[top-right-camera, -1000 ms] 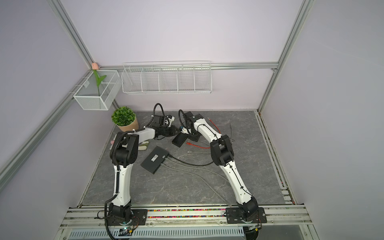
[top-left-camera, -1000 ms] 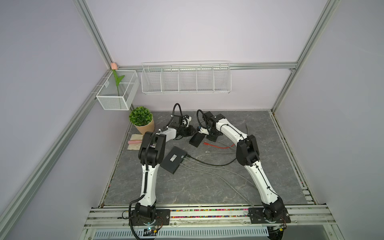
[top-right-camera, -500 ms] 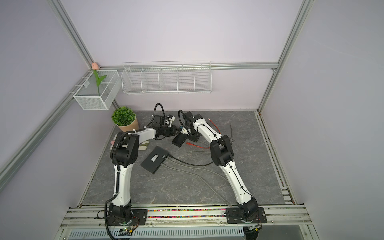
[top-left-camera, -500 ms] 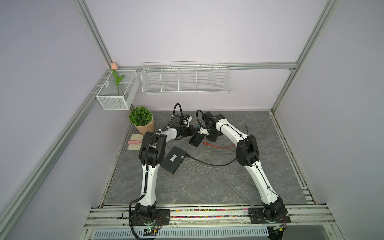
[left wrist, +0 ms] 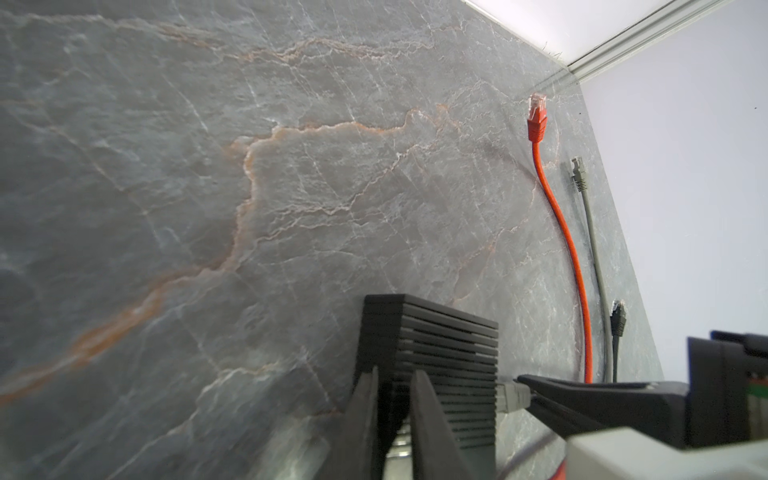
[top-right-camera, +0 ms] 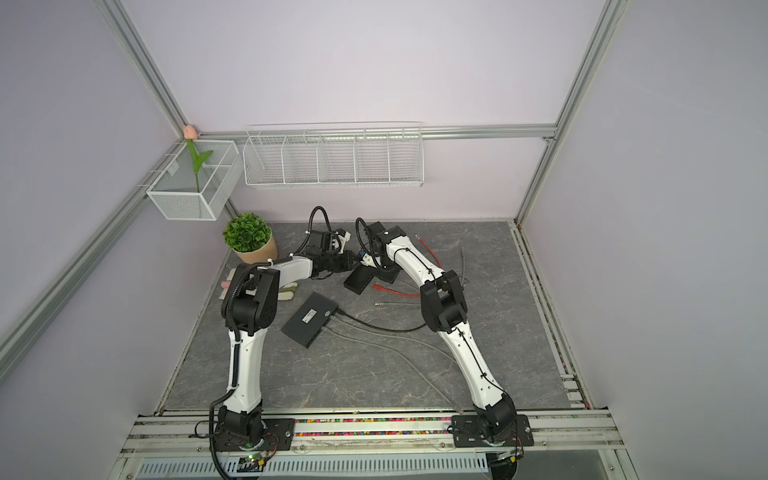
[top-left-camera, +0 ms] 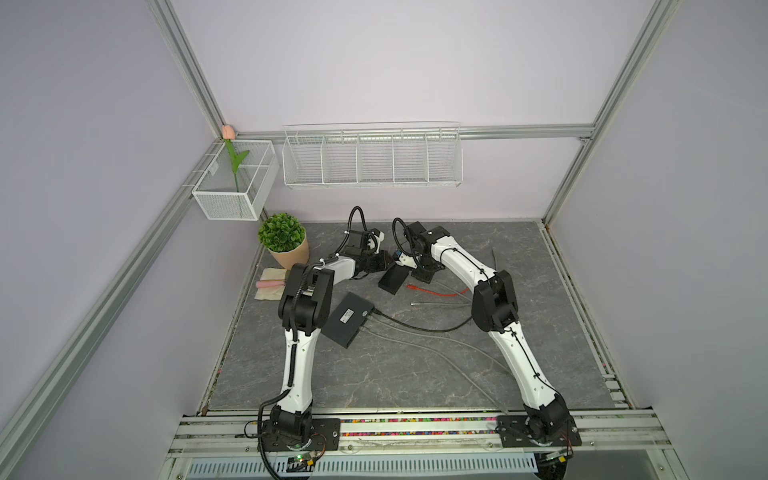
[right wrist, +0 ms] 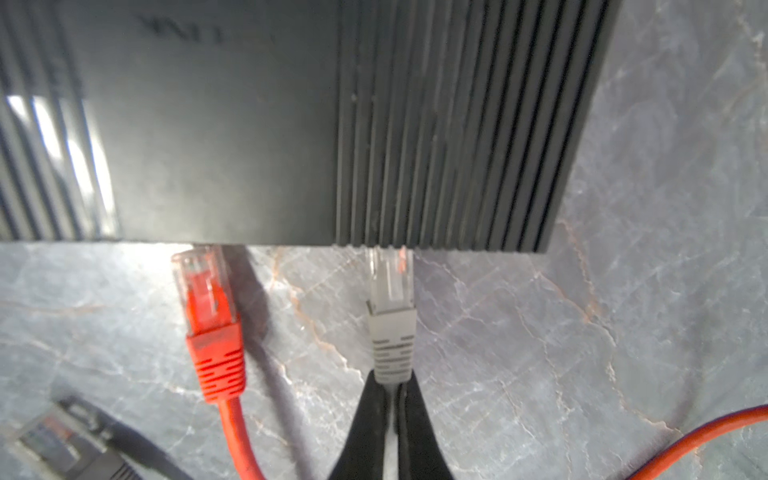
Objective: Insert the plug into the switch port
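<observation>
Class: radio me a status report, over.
Left gripper shut on switch. Right gripper shut on grey plug, tip at switch edge. Red plug lies alongside.

Probably a robotics lab: aluminium frame (top-left-camera: 519, 132), bare lilac walls (top-left-camera: 395, 62), left arm (top-left-camera: 298, 365), right arm (top-left-camera: 521, 357), mounting rail (top-left-camera: 415, 432).

The bench (left wrist: 208, 166) looks like matt grey stone, slightly rough, with rust-coloured veins. The switch (right wrist: 249, 124) is matt black plastic, smooth on top and ribbed at both sides. The plug (right wrist: 390, 307) has a clear glossy plastic tip and a dull grey moulded boot. The red plug (right wrist: 210, 316) matches it, in red. The baskets (top-left-camera: 372, 158) are white-coated wire.
</observation>
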`<state>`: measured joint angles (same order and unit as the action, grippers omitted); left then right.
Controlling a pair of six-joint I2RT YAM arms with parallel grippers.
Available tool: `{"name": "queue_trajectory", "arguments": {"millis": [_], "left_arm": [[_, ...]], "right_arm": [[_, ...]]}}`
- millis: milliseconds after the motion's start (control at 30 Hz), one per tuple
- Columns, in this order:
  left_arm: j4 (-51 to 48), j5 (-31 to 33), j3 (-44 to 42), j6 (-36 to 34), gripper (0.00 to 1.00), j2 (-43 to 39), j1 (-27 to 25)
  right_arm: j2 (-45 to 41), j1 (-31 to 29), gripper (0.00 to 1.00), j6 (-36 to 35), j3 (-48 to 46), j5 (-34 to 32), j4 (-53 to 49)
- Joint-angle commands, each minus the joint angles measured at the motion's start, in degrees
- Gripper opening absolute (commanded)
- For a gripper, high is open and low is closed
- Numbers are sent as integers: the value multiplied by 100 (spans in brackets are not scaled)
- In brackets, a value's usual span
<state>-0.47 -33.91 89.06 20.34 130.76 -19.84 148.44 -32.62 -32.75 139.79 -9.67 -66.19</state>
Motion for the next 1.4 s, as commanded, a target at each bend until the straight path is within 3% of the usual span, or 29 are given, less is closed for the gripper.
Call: {"name": "queue_trajectory", "arguments": {"millis": [0,767,1367], "left_arm": [[-157,-175,-167,-30,17,37,-193],[-29,-208,-213,69,16,104,-323],[-385,-379,50,-190,11,334,-507]], "right_arm": [[-48,-29,7,181,180,163,476],[158,-241,7,611,5,337,857],[220,-201,6,306,287,728,1495]]}}
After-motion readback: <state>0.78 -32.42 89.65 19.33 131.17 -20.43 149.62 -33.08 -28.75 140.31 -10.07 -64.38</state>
